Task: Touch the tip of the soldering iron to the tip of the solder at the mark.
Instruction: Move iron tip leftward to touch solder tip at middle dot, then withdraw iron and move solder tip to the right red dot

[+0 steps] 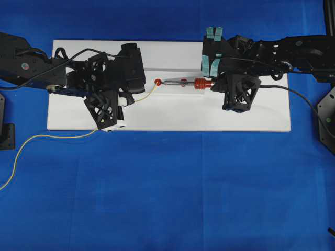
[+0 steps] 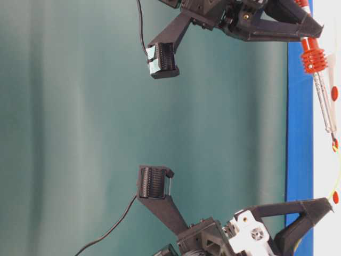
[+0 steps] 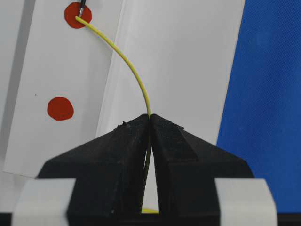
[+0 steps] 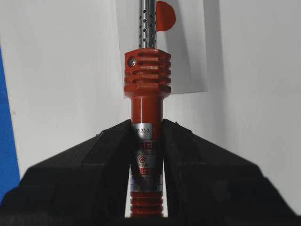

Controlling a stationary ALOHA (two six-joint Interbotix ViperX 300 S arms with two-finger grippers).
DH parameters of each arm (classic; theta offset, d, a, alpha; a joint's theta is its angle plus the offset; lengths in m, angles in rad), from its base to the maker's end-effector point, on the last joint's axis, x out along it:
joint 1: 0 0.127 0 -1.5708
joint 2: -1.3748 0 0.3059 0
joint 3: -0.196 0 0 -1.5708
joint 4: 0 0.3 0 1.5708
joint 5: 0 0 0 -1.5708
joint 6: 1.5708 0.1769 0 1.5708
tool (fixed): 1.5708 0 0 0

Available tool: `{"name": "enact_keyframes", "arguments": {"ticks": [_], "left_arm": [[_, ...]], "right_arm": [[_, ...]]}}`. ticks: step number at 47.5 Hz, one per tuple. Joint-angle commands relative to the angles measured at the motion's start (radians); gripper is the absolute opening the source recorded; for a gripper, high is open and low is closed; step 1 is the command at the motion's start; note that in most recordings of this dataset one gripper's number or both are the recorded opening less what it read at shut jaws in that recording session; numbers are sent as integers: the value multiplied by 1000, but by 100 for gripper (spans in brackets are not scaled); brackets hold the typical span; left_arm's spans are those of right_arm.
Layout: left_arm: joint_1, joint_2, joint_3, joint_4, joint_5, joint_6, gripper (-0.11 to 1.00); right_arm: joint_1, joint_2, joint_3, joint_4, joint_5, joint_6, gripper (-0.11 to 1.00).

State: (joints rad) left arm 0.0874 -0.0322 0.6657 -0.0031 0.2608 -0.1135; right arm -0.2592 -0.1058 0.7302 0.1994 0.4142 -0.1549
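Both claws clenched — left gripper (image 3: pixel 150 117) on solder (image 3: pixel 126 61), right gripper (image 4: pixel 146 129) on soldering iron (image 4: pixel 146 75) — tips' contact visible best from left wrist.

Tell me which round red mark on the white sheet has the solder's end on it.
The red mark farther from the left pincer: the thin yellow solder wire ends on it, meeting the iron's dark tip. The nearer mark is bare.

Worktop (image 1: pixel 167 198): covered edge to edge in a blue cloth.
White board (image 1: pixel 172 117): lies flat on the cloth, long side running left to right, toward the far half.
Paper sheet (image 3: pixel 61 70): lies on the board, bearing red round marks (image 3: pixel 60 108).
Solder (image 1: pixel 52 138): its yellow-green tail trails off the board's near left corner onto the cloth and curves to the left edge.
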Motion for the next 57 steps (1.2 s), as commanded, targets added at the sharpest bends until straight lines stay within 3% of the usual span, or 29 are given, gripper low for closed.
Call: {"name": "enact_keyframes", "arguments": {"ticks": [1,57], "left_arm": [[2,-11,-18,2,-5,2,3],[-11,-54,-8,2,40,-5,3]], "right_arm": [[-2,-11,-25,-2,-3,2,6],[-2,-11,-25,-2,5,2,6]]}}
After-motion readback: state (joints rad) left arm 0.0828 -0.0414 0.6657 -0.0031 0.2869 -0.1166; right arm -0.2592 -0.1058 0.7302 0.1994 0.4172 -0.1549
